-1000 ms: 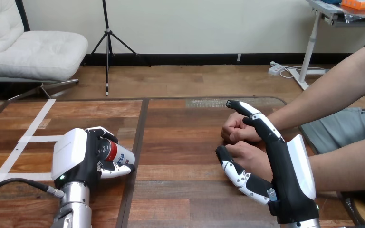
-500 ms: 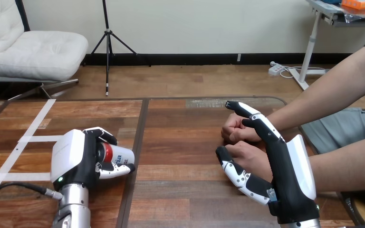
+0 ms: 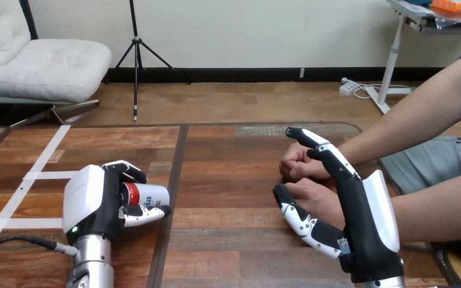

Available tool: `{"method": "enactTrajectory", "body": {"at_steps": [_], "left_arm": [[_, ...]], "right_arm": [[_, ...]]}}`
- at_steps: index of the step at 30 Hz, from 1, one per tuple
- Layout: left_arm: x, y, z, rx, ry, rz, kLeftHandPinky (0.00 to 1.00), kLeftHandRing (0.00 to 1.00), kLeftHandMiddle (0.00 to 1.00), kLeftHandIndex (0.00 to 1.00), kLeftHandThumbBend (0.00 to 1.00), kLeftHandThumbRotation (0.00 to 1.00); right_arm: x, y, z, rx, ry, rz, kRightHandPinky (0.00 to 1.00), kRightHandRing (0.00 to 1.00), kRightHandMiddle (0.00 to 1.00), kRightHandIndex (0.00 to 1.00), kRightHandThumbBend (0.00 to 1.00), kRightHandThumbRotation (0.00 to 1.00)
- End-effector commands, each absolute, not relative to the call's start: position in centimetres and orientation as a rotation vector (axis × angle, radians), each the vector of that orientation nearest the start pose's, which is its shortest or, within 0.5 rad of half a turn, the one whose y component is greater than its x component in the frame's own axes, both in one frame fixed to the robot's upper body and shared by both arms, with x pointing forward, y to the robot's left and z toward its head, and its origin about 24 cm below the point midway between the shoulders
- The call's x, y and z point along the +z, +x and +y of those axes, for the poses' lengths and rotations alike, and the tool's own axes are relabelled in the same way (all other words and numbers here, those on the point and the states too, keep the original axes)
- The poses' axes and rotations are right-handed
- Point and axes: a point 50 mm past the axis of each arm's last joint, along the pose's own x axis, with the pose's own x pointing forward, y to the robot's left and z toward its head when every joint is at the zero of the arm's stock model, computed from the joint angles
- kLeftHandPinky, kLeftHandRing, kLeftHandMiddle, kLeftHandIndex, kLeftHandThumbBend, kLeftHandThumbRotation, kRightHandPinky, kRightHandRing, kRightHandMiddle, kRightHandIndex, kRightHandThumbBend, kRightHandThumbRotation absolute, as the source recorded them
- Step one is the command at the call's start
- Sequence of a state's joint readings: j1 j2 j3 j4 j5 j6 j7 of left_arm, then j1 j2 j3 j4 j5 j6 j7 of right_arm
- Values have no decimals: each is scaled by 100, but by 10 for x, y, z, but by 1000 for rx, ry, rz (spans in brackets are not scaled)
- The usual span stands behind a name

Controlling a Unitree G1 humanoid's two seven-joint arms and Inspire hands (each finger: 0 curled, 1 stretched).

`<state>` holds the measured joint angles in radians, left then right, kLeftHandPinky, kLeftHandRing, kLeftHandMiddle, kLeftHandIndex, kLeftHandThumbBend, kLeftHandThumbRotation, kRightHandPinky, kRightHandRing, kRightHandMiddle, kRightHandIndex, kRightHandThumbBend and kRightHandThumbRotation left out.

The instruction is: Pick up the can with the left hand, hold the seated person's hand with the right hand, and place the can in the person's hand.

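the left hand [image 3: 93, 201] has fingers and thumb curled round a red-and-white metal can [image 3: 150, 194], held on its side close over the brown wooden tabletop [image 3: 228, 180], left of centre. the right hand [image 3: 360, 222] stands on edge with fingers straight, uncurled; the person's nearer hand [image 3: 315, 197], a fist, rests between its thumb and fingers.

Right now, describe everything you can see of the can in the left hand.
The small red-and-white metal can lies on its side, its pale end pointing to the view's right. The robot's black-and-white left hand is curled round it, wrapping it from above and below. Whether it touches the wooden table is unclear.
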<state>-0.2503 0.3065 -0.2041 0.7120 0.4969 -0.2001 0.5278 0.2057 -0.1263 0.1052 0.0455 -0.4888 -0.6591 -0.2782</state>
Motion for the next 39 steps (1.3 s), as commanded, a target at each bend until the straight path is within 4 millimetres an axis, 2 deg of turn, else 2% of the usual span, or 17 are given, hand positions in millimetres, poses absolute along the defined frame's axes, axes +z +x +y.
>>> {"method": "enactTrajectory", "body": {"at_steps": [1, 26, 39], "left_arm": [[6, 293, 202, 239, 842, -72, 42, 45, 49, 49, 75, 0], [10, 294, 199, 217, 813, -88, 42, 45, 49, 50, 73, 0], [13, 295, 198, 213, 806, -97, 41, 45, 49, 50, 73, 0]], "right_arm": [[61, 207, -142, 28, -475, -554, 81, 85, 84, 81, 41, 9], [62, 208, -141, 24, -480, -544, 80, 85, 85, 82, 44, 8], [64, 209, -143, 6, -495, -557, 76, 83, 85, 82, 46, 8]]}}
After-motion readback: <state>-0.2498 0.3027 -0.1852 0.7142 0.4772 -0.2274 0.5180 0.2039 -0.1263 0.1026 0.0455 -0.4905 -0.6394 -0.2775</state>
